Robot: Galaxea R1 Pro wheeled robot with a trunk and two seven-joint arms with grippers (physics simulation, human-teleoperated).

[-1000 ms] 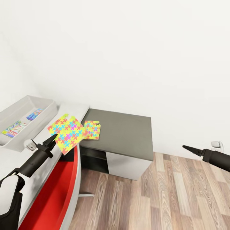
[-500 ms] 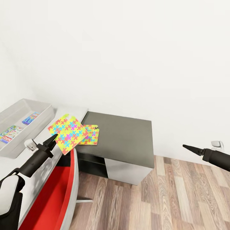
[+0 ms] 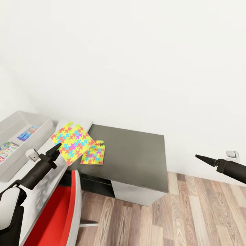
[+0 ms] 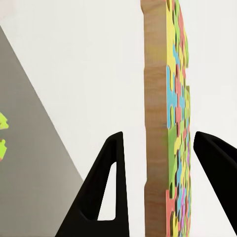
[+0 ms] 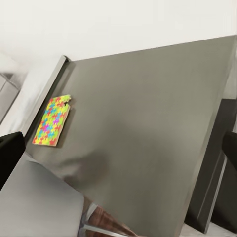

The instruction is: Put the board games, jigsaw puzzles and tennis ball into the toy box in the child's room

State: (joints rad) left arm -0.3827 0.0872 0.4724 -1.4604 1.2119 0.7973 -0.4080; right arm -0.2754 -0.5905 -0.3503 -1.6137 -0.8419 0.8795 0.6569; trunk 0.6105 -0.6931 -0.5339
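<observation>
Head view: your left gripper (image 3: 58,146) holds one jigsaw puzzle (image 3: 72,142) aloft over the table (image 3: 44,177) end, right of the toy box (image 3: 20,143), which contains three board games (image 3: 13,143). The second puzzle (image 3: 93,153) lies on the dark grey cabinet (image 3: 133,150) near its left edge. Your right gripper (image 3: 201,159) hangs over open wood floor (image 3: 191,212); I cannot tell its state.

Left wrist view: fingers (image 4: 106,182) bracket the upright puzzle with gaps showing.

Right wrist view: cabinet top bare beyond the puzzle (image 5: 52,121).
</observation>
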